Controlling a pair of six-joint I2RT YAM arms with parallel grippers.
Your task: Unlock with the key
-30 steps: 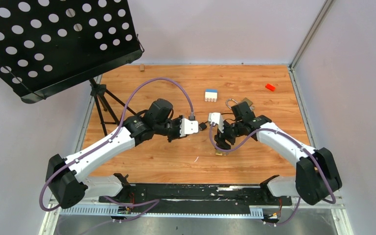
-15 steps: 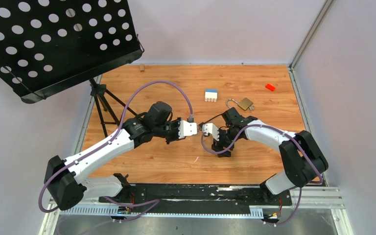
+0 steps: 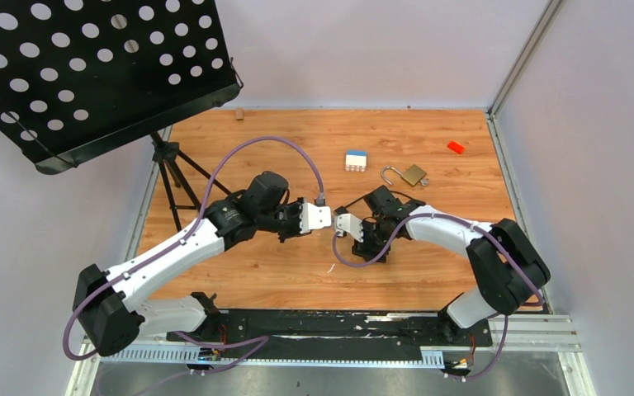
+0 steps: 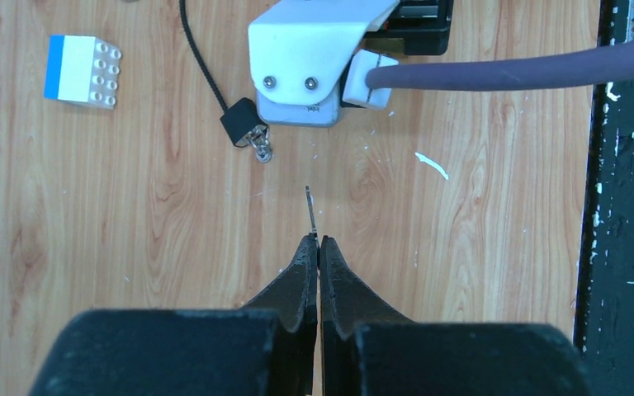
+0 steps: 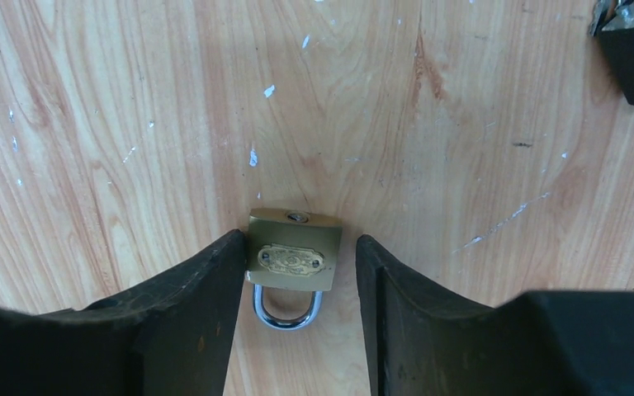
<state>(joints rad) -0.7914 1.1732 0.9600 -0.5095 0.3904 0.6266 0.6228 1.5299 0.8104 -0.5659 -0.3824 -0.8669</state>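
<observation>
In the left wrist view my left gripper (image 4: 319,241) is shut on the key (image 4: 309,206), a thin grey strip that sticks out past the fingertips above the wooden table. A small brass padlock (image 5: 294,252) lies flat on the table with its steel shackle closed and its keyhole end pointing away from the wrist. My right gripper (image 5: 299,239) is open and straddles the padlock. One finger (image 5: 206,289) touches the padlock's side, while the other finger (image 5: 396,289) stands a little apart. In the top view the two wrists face each other mid-table.
A larger brass padlock (image 3: 409,174) with its shackle open lies behind the right arm. A white-and-blue block (image 3: 356,160) and a red block (image 3: 456,147) sit further back. A black cable with a blocky end (image 4: 242,128) lies ahead of the key. A music stand (image 3: 91,74) overhangs the left.
The right arm has set its gripper down around the small padlock, with its jaws narrowing. The left arm has barely moved and still holds the key.
</observation>
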